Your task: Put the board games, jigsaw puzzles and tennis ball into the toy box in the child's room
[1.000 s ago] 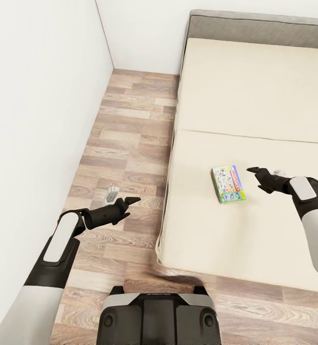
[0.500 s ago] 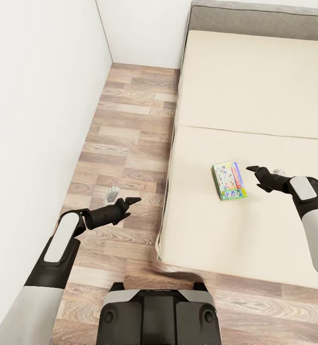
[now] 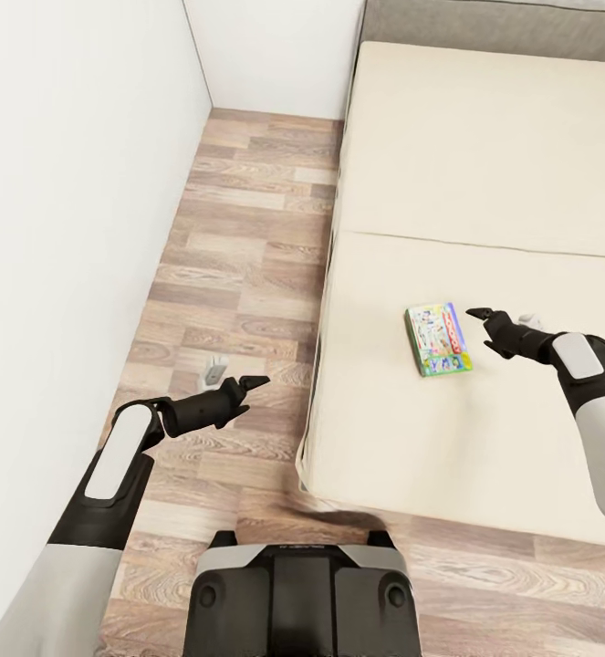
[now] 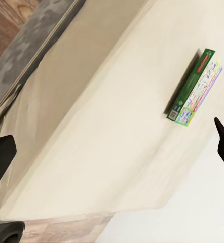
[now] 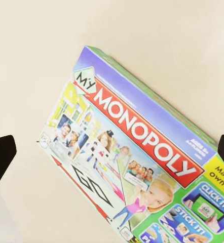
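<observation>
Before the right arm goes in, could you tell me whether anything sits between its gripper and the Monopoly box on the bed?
Nothing visible does: only bare mattress separates the right gripper from the Monopoly box.

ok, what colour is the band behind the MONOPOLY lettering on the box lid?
Red, with white letters, on the Monopoly box; clearest in the right wrist view.

Monopoly box [image 3: 439, 339] flat on bed [image 3: 485, 164], near bed's left edge. Right gripper [image 3: 481, 317] just right of box, above mattress. Left gripper [image 3: 255, 381] over floor [image 3: 238, 237], left of bed. Wall [image 3: 74, 182] further left.
</observation>
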Robot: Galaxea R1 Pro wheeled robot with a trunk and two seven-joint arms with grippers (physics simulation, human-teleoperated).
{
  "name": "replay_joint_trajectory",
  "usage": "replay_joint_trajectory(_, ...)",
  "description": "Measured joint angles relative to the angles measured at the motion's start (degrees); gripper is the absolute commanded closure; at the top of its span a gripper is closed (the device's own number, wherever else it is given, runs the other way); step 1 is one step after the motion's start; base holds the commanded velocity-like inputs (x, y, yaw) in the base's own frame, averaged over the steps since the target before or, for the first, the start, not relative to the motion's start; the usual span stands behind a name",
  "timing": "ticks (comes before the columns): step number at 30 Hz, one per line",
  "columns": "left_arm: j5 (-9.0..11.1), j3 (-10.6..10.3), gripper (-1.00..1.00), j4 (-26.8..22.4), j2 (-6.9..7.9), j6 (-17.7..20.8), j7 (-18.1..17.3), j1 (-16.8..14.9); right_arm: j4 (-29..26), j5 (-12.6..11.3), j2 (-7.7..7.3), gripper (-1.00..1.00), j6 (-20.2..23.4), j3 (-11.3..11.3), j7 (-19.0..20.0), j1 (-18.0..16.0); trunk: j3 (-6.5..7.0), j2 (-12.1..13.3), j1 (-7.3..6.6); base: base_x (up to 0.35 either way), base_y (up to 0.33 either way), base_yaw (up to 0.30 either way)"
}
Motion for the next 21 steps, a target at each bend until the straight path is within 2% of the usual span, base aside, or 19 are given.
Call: replay_joint_trajectory(21, -0.04, -0.12, -1.0, 0.09, -0.01, 0.0, 0.0, -0.13, 0.0, 0.07, 0.02, -1.0, 0.05, 0.05, 0.93, -0.91, -1.96, 0.0, 0.0, 0.0, 0.0, 0.008)
